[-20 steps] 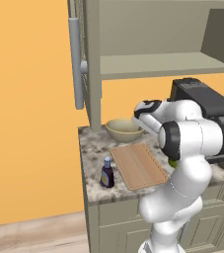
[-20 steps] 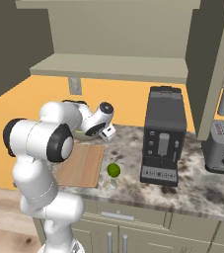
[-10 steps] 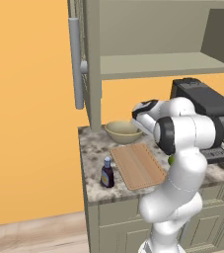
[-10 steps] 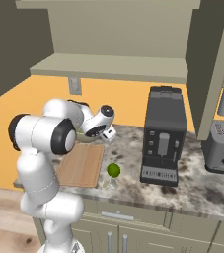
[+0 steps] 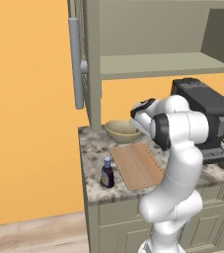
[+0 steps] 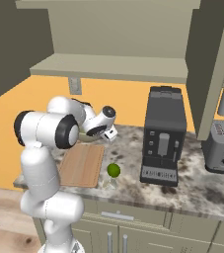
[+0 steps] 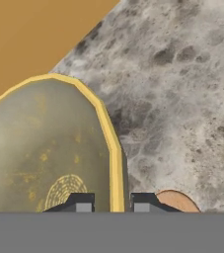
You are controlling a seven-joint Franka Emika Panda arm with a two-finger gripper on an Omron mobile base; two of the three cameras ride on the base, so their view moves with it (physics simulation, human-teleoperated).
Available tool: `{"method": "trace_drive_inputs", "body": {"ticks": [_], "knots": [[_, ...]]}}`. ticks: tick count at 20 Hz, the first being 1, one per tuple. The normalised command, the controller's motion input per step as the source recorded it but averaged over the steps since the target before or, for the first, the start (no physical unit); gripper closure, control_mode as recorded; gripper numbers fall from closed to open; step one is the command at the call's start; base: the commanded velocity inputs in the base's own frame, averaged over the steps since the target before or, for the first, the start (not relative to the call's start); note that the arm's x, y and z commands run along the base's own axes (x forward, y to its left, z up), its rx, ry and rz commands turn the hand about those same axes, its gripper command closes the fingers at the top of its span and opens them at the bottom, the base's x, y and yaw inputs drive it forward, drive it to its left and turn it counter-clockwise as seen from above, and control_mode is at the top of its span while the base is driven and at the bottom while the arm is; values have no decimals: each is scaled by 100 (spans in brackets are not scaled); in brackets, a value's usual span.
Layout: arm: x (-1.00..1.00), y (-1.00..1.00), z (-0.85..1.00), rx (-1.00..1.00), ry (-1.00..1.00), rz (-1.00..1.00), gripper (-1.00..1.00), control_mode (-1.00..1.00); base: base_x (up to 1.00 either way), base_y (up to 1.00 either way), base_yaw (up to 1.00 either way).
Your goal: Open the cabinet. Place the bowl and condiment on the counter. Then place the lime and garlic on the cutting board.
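Cabinet (image 5: pixel 91 54) open, condiment (image 5: pixel 106 172) and bowl (image 5: pixel 123 131) down beside the cutting board (image 5: pixel 136 165); my gripper (image 7: pixel 112 203) straddles the bowl's rim. Lime (image 6: pixel 113 170) and garlic remain.

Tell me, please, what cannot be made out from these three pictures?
- gripper: hand view; bottom edge cuts its fingertips, which straddle the bowl rim.
- garlic: right base view; small and pale below the lime, shape unclear.
- condiment: left base view; label too small to read.
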Motion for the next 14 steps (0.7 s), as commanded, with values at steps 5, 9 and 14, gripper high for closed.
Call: {"method": "trace_drive_inputs", "body": {"ticks": [5, 9, 14], "knots": [[19, 0, -10, 0, 0, 0, 100, -100, 0, 0, 0], [15, 6, -2, 0, 0, 0, -100, -100, 0, 0, 0], [3, 5, 0, 0, 0, 0, -100, -100, 0, 0, 0]]}}
